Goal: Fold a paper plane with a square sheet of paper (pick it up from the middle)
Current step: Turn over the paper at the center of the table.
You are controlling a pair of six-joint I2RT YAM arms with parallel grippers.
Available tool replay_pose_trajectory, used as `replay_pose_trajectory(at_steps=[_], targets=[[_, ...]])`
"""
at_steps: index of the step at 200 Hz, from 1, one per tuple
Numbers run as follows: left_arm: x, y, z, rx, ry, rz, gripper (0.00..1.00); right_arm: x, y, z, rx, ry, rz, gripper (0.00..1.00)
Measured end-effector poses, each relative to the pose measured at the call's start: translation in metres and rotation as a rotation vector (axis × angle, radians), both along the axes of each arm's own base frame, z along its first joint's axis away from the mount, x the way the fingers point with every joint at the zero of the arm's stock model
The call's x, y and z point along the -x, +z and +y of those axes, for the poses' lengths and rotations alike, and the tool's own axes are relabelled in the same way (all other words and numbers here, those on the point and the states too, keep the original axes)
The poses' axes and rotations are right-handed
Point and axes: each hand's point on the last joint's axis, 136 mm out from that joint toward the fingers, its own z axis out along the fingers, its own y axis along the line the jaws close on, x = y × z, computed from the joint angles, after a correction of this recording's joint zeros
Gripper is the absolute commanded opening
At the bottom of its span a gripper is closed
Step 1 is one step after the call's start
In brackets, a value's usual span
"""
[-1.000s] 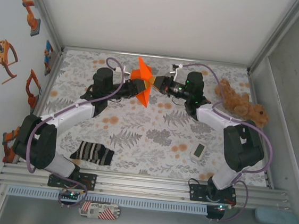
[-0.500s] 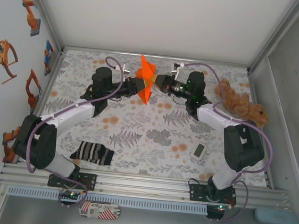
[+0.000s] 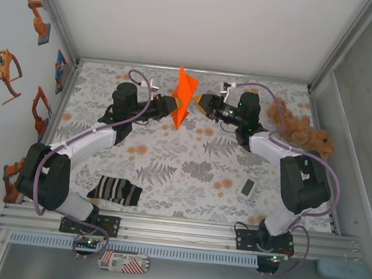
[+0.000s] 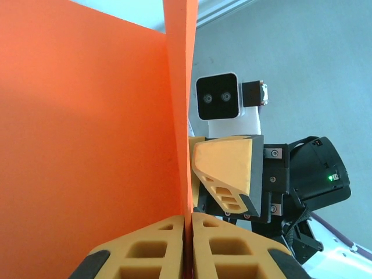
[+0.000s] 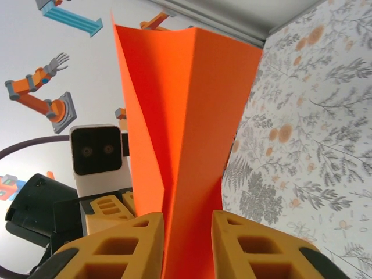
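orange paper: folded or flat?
Folded. The orange paper shows creased panels meeting at a ridge in the right wrist view, and it stands on edge with the left tool pinched shut on its lower edge.

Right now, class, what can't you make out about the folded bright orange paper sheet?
- Top view: the folded bright orange paper sheet stands edge-on, creases too small.
- Left wrist view: the sheet hides whatever lies behind it.
- Right wrist view: the bottom edge cuts off the right gripper, so contact is unclear.
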Motion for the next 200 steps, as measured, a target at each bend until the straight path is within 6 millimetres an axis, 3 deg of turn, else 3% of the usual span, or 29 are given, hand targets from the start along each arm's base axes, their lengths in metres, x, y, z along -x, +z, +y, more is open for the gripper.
replay_pose_trajectory(at_steps=[28,53,96,136,162,171,181,200], targets=[[-0.003,-0.018,0.006,-0.086,0.028,0.032,0.11,-0.006,-0.015,-0.017,0.060,-0.063,0.024,0.35],[-0.011,-0.032,0.016,-0.240,0.086,0.032,0.11,-0.005,-0.029,-0.038,0.230,-0.161,0.020,0.37],[-0.023,-0.048,0.041,-0.597,0.204,-0.007,0.10,0.006,-0.032,-0.085,0.542,-0.324,-0.062,0.39],[-0.034,-0.083,0.066,-1.003,0.289,-0.022,0.09,0.012,-0.043,-0.122,0.750,-0.429,-0.079,0.44],[-0.039,-0.110,0.074,-1.248,0.305,-0.032,0.09,0.014,-0.044,-0.140,0.835,-0.489,-0.086,0.60],[-0.040,-0.120,0.077,-1.325,0.306,-0.035,0.09,0.015,-0.044,-0.146,0.858,-0.506,-0.087,0.74],[-0.041,-0.131,0.080,-1.410,0.304,-0.037,0.09,0.016,-0.044,-0.151,0.880,-0.524,-0.087,0.98],[-0.043,-0.147,0.084,-1.558,0.300,-0.052,0.09,0.019,-0.047,-0.161,0.923,-0.553,-0.086,0.99]])
